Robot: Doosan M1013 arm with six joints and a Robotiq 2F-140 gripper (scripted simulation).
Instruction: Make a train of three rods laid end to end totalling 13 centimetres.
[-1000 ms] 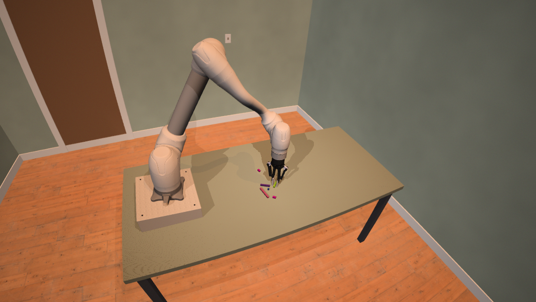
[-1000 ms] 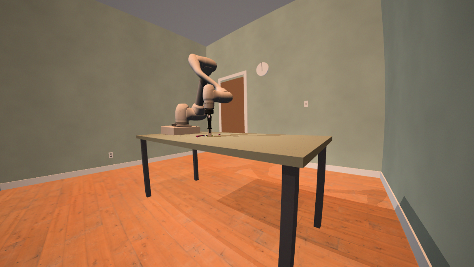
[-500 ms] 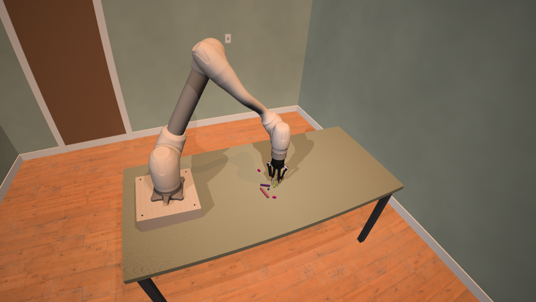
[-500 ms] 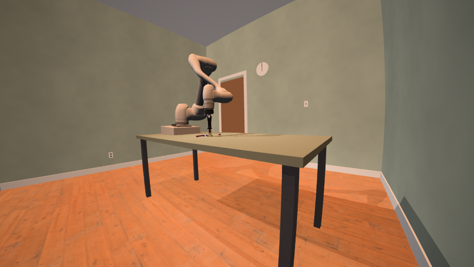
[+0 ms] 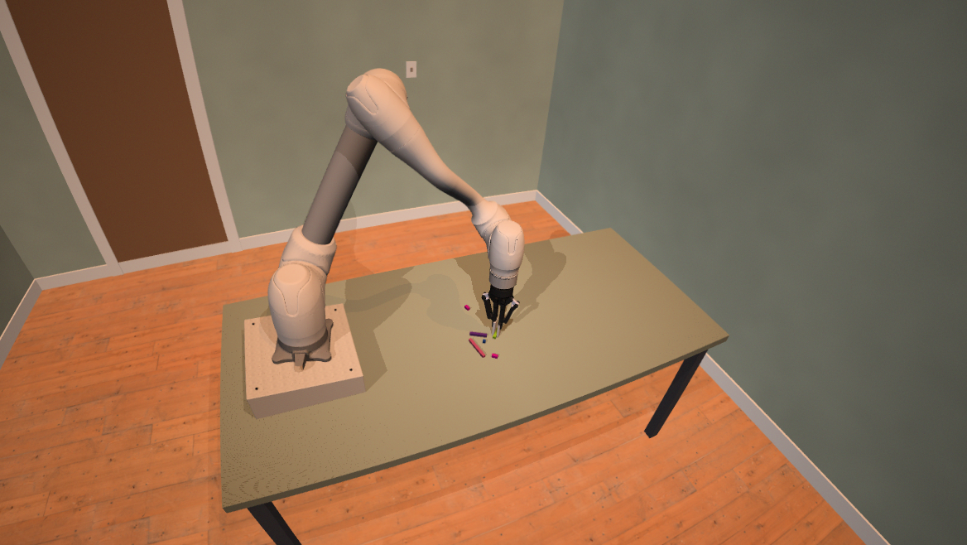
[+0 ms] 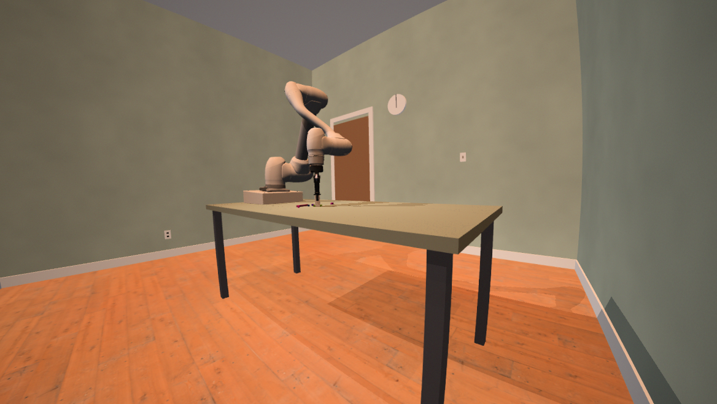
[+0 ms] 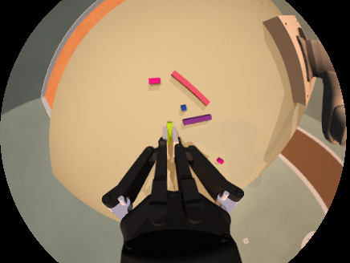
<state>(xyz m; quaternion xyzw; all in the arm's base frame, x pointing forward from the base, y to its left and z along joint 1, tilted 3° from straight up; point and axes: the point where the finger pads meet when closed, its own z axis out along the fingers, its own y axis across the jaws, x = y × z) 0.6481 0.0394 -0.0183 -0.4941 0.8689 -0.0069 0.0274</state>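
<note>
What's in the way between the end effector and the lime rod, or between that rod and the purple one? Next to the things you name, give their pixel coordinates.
Nothing blocks the end effector (image 5: 496,330) (image 6: 317,203) (image 7: 169,132): it grips the lime rod (image 5: 494,335) (image 7: 169,127). Toward the purple rod (image 5: 478,334) (image 7: 197,119), only its own fingertip intervenes; the blue rod (image 5: 483,340) (image 7: 183,107) lies just aside.

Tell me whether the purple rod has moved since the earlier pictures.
No, in the top view the purple rod lies where it did relative to the pale base block.
</note>
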